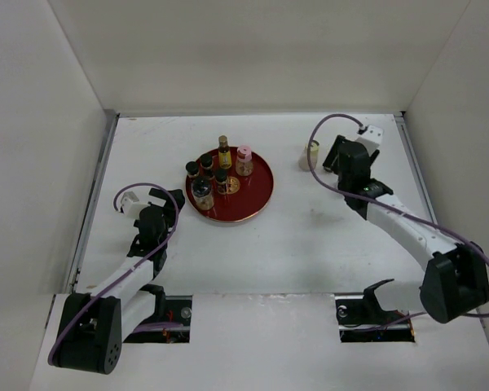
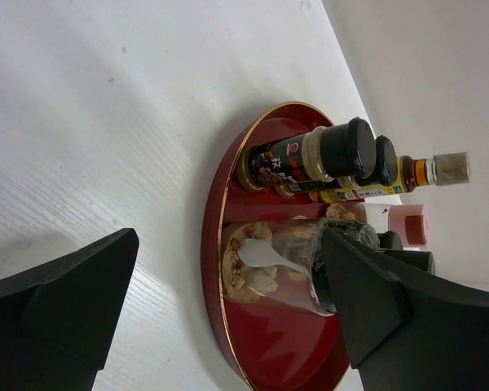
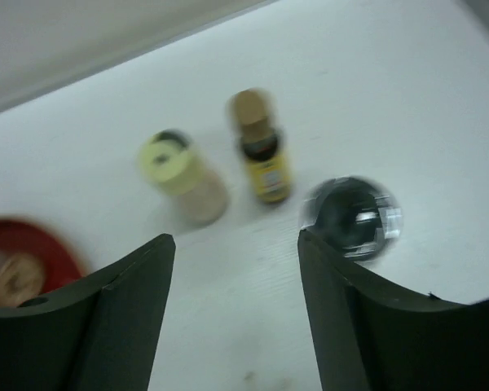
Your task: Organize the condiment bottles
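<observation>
Small glass bottles like these are probably light, rigid, smooth-sided and breakable. The narrow ones would tip easily, so each is best pinched around the body just below the cap. The right claw (image 3: 236, 244) is wide open and empty. Just beyond its fingertips on the table stand a cream jar (image 3: 186, 177) with a pale lid, an amber bottle (image 3: 262, 155) with a gold cap, and a dark-capped glass jar (image 3: 352, 217). The left claw (image 2: 228, 244) also gapes empty, facing the red tray (image 2: 253, 358), where a clear black-capped jar (image 2: 269, 269) stands nearest.
</observation>
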Motion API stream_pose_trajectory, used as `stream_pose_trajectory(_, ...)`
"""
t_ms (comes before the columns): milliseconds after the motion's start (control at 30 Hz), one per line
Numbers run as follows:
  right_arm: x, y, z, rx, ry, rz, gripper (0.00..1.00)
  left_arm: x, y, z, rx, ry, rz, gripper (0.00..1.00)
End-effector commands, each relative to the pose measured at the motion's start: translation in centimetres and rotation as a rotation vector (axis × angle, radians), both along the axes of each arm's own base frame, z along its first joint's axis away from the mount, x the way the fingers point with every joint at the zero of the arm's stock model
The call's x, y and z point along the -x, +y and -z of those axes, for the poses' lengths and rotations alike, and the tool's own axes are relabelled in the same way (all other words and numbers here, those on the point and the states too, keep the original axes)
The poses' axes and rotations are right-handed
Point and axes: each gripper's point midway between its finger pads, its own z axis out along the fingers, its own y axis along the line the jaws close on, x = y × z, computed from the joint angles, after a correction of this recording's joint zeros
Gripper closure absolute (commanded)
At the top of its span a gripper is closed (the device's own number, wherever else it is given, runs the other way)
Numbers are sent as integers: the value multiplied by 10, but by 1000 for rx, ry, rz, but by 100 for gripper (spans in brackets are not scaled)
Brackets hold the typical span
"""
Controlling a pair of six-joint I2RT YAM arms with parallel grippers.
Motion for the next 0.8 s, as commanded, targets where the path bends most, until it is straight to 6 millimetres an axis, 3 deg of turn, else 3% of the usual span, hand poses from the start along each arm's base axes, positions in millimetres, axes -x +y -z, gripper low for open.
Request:
stream_pose_trajectory(0, 7, -39, 10, 30, 52, 90, 24, -5, -1, -15, -1, -58, -4, 0)
stream_pose_trajectory(167, -4, -68, 36, 92, 149, 150, 14, -6, -3, -16, 2, -57, 5, 0)
stream_pose_trajectory(300, -16, -73, 53, 92, 195, 135, 12, -5, -2, -15, 1, -56, 2, 0)
stream_pose_trajectory(567, -28, -92, 60, 76, 194, 183, 12, -7, -6, -11, 5, -39, 16, 0)
stream_pose_trajectory(767, -34, -92, 75, 47, 222, 167, 19, -8, -7, -8, 6, -33, 20, 0)
